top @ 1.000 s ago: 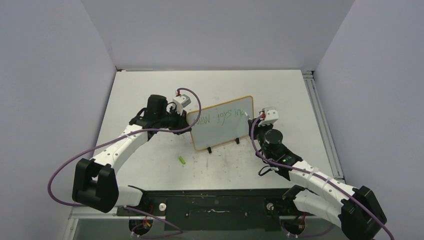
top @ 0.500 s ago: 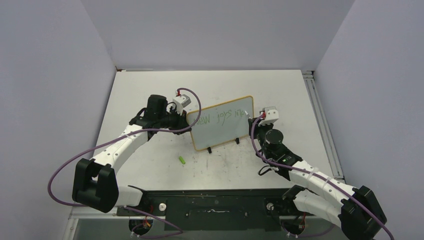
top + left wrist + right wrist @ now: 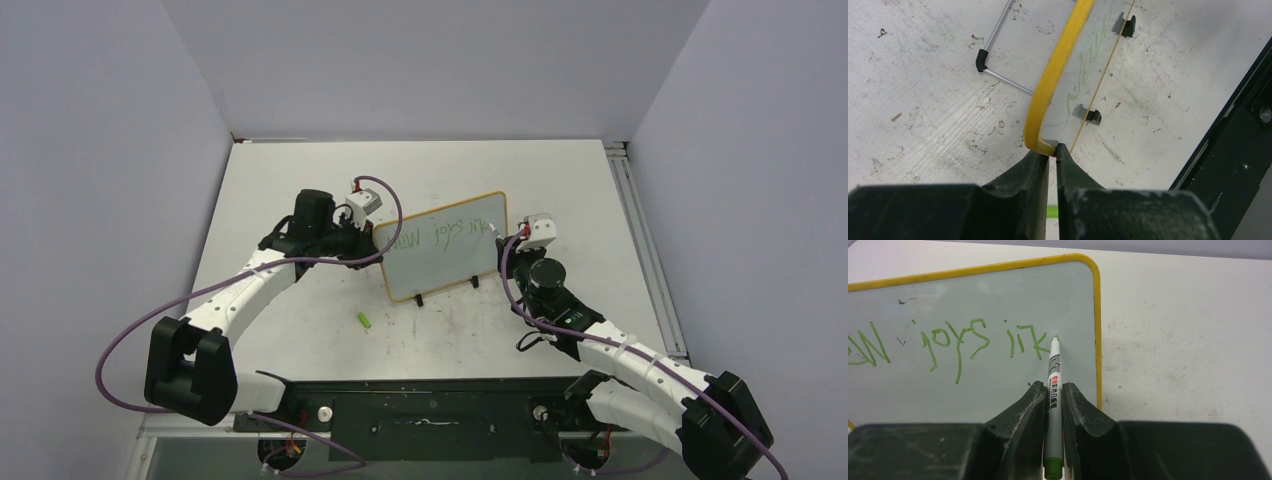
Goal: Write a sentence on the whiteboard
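While the table [image 3: 300,180] bears the whiteboard [image 3: 445,262] propped near its middle, your left gripper [image 3: 1052,150] pinches its frame corner and your right gripper [image 3: 1053,389] clamps the green marker [image 3: 1054,367], tip at the board. The sentence [image 3: 948,342] shows two words and a third begun, so it is probably unfinished.

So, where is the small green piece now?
In the top view the small green piece lies on the table, in front of the left corner of the whiteboard.

Top view: high behind arm bases [image 3: 190,375], looking down. Wrist views: close; all three share small yellow-framed whiteboard [image 3: 445,250].
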Robot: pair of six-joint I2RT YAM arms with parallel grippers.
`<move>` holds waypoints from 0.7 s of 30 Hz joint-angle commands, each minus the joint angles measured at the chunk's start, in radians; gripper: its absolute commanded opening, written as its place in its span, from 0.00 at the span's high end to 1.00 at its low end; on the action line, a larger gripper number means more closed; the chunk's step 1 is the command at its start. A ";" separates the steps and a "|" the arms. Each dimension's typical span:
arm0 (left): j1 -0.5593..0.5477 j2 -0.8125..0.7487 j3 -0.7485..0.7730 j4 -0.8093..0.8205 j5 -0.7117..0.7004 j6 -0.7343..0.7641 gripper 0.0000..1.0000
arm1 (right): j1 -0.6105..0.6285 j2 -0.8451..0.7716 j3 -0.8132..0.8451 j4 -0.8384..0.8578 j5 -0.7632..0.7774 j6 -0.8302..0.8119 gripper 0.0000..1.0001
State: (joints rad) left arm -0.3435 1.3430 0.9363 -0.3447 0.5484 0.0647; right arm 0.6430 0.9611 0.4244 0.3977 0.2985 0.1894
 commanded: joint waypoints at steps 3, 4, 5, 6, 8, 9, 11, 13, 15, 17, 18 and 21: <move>-0.014 0.017 0.022 -0.021 -0.018 0.029 1.00 | 0.002 0.004 0.001 -0.010 -0.012 0.007 0.95; -0.014 0.017 0.020 -0.021 -0.018 0.029 1.00 | 0.002 0.005 0.001 -0.011 -0.011 0.007 0.95; -0.014 0.016 0.021 -0.022 -0.019 0.029 1.00 | 0.001 0.007 -0.001 -0.011 -0.012 0.007 0.95; -0.014 0.016 0.021 -0.022 -0.019 0.029 1.00 | 0.002 0.008 -0.001 -0.012 -0.008 0.008 0.95; -0.014 0.017 0.020 -0.021 -0.019 0.028 1.00 | 0.001 0.007 -0.001 -0.016 0.001 0.012 0.95; -0.014 0.017 0.020 -0.022 -0.019 0.029 1.00 | 0.001 0.008 -0.001 -0.019 0.011 0.015 0.95; -0.014 0.018 0.021 -0.022 -0.019 0.029 1.00 | 0.001 0.010 0.001 -0.024 0.022 0.020 0.95; -0.014 0.018 0.021 -0.022 -0.019 0.029 1.00 | 0.001 0.011 0.002 -0.028 0.033 0.024 0.95; -0.014 0.018 0.021 -0.022 -0.019 0.029 1.00 | 0.000 0.013 0.003 -0.028 0.044 0.026 0.95; -0.014 0.019 0.021 -0.022 -0.020 0.029 1.00 | 0.001 0.013 0.004 -0.030 0.054 0.027 0.95; -0.014 0.020 0.021 -0.022 -0.019 0.029 1.00 | 0.001 0.014 0.005 -0.030 0.059 0.027 0.95; -0.014 0.019 0.021 -0.022 -0.020 0.028 1.00 | 0.000 0.009 0.009 -0.026 0.066 0.026 0.95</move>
State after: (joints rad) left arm -0.3435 1.3430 0.9363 -0.3450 0.5484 0.0647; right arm 0.6430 0.9615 0.4244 0.3614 0.3271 0.2039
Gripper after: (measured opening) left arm 0.073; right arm 0.158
